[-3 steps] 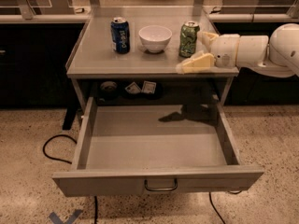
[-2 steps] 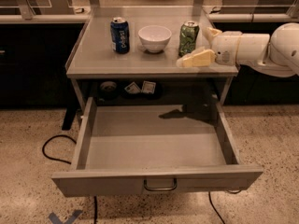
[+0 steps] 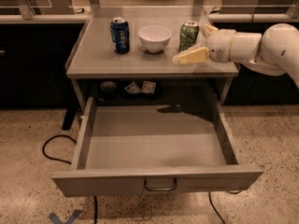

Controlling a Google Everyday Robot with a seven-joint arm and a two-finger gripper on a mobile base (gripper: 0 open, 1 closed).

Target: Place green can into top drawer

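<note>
The green can (image 3: 188, 35) stands upright on the tabletop, right of the white bowl. My gripper (image 3: 190, 43) comes in from the right at can height and is open. One pale finger (image 3: 192, 56) lies in front of the can's base and the other (image 3: 208, 30) sticks up just behind its right side. The jaws sit around the can without closing on it. The top drawer (image 3: 117, 182) is pulled fully open below the tabletop, with nothing inside and its silver bar handle (image 3: 160, 186) facing me.
A blue can (image 3: 120, 35) and a white bowl (image 3: 155, 38) stand left of the green can. Small items (image 3: 135, 88) lie on the shelf behind the drawer. A black cable (image 3: 51, 148) runs over the floor at the left. My arm (image 3: 261, 45) spans the table's right edge.
My gripper has moved a little left and farther back along the tabletop, closer in around the green can. The can and the drawer have not moved.
</note>
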